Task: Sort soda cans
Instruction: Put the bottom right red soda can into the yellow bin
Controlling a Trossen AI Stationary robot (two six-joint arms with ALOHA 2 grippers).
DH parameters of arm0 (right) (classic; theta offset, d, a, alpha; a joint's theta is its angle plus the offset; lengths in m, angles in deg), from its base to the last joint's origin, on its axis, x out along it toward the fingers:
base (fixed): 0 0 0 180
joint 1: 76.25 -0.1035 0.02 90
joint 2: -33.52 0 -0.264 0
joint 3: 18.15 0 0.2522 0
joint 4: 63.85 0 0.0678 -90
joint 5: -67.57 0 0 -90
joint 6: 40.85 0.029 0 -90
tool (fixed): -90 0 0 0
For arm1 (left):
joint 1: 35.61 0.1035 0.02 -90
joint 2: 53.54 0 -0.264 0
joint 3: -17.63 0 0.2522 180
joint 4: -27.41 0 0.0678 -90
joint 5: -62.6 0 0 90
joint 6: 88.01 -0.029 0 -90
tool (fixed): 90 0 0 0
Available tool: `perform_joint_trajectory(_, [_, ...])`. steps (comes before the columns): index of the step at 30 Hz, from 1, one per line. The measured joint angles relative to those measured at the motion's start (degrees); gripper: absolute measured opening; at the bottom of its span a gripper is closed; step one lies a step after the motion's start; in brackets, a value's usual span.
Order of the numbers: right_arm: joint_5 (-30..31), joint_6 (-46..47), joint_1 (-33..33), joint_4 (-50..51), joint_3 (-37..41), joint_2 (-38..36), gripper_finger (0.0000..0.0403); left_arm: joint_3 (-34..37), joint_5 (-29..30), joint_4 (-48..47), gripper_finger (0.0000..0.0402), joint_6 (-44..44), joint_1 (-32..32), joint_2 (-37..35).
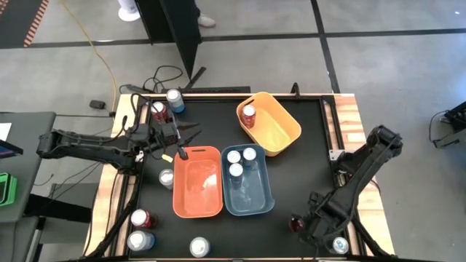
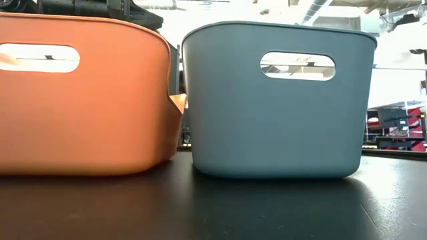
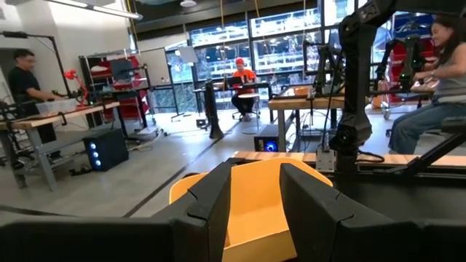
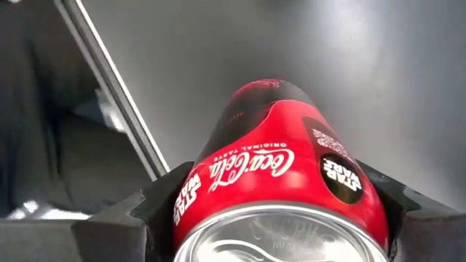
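My right gripper [image 1: 297, 225] is at the table's near right and is shut on a red soda can [image 4: 280, 167]. My left gripper [image 1: 191, 138] hovers by the far edge of the orange bin [image 1: 196, 182]; it is open, and in the left wrist view [image 3: 255, 196] nothing is between its fingers. The blue bin [image 1: 247, 178] holds three silver-topped cans. The yellow bin [image 1: 273, 124] holds one red can [image 1: 249, 113]. Loose cans stand on the table at the far left [image 1: 175, 98], [image 1: 159, 110], beside the orange bin [image 1: 166, 177] and along the near edge [image 1: 142, 218], [image 1: 199, 247]. My right gripper pinches the red can between its two fingers [image 4: 156, 200], one on each side of the body just below the top rim [image 4: 191, 196]. The fingers come from above, pointing steeply down. The can hangs below them, top up. Whether its base is on the table does not show.
The orange bin [image 2: 80, 100] and blue bin [image 2: 277, 113] stand side by side at the table's middle; the yellow bin stands slantwise behind them. One more can [image 1: 340, 245] stands by the right arm at the near right corner. People sit at benches beyond the table.
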Motion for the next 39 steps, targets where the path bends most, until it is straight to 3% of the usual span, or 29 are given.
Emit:
perform_joint_trajectory(8, [7.3,-17.8,12.9,15.2,-10.9,-0.6,0.0296,0.0,0.0,0.0,0.0114,0.3,-0.2,0.0])
perform_joint_trajectory(22, [15.3,-47.7,40.3,17.4,-23.6,-0.6,0.0296,0.0,0.0,-3.3,0.0114,5.0,-1.5,0.0])
perform_joint_trajectory(33, [15.2,-60.3,62.1,15.6,-24.6,-0.6,0.0296,0.0,0.0,-4.7,0.0114,4.7,-2.9,0.0])
perform_joint_trajectory(39, [8.8,-65.0,71.2,10.2,-24.6,0.1,0.0296,0.0,0.0,-4.7,0.0114,4.7,-2.9,0.0])
